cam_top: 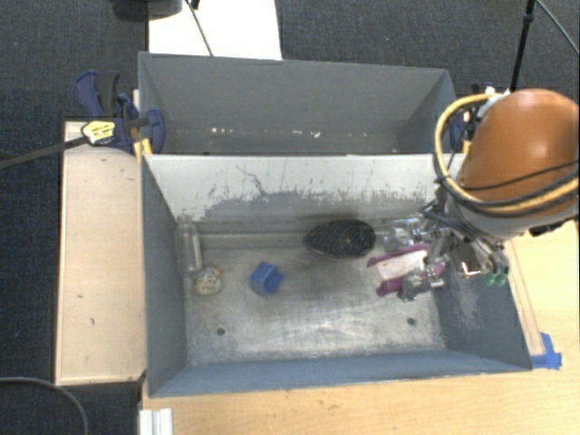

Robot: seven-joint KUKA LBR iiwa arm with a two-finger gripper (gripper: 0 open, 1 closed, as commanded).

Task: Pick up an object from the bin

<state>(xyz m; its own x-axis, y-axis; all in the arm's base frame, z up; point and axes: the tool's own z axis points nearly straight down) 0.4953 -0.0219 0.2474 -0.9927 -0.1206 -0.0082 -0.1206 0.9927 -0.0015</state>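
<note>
The bin (299, 188) is a grey metal box with sloping walls and a scuffed floor. All positions below are given relative to the lump (340, 238), a dark, oval, rough-surfaced thing lying on the floor close to the back wall, about mid-width.

1. Tube (188, 247): a clear, slim cylinder, far left of the lump, at the foot of the left wall. It lies lengthwise, front to back.
2. Disc (207, 282): a small, round, pale thing, far left of the lump and nearer the front, just beside the front end of the tube.
3. Block (265, 279): a small blue cube, left of the lump and nearer the front, apart from both the disc and the lump.
4. Purple item (397, 265): a purple-and-white thing of irregular shape, just right of the lump and slightly nearer the front. Its exact kind cannot be told.
5. Gripper (419, 284): right of the lump, low in the bin, directly against the right end of the purple item. Whether it is apart, together or clamped on the item cannot be told.
6. Arm: an orange cover (521, 148) ringed by a yellow cable (444, 134), far right of the lump, above the right wall.
</note>
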